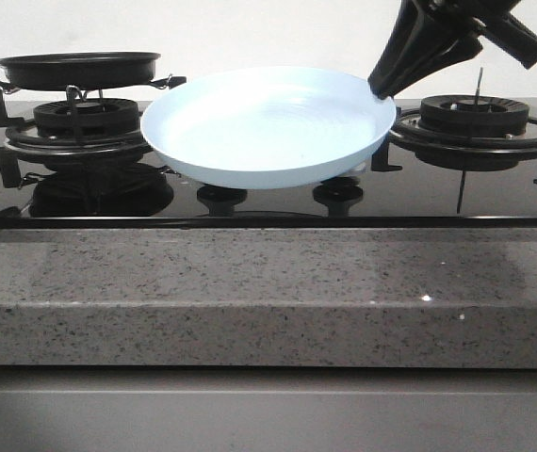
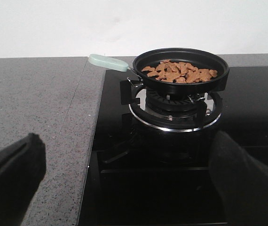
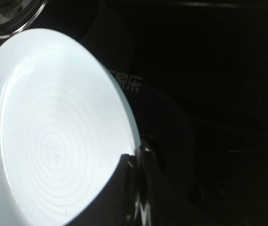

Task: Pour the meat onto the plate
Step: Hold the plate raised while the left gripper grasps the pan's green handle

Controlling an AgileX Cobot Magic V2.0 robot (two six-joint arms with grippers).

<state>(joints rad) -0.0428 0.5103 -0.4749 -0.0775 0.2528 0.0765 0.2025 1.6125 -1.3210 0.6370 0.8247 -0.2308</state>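
Speckled grey stone counter runs along the near edge of a glossy black gas hob, a plain white wall behind. Right gripper pinches the right rim of the pale-blue plate, holding it above the hob's middle. Meat sits in the black frying pan on the far-left burner. Left gripper hangs open, well short of the pan.

A black frying pan with a pale handle sits on the left burner of the glossy black hob; another burner lies right of the pan; a speckled grey counter runs before it.
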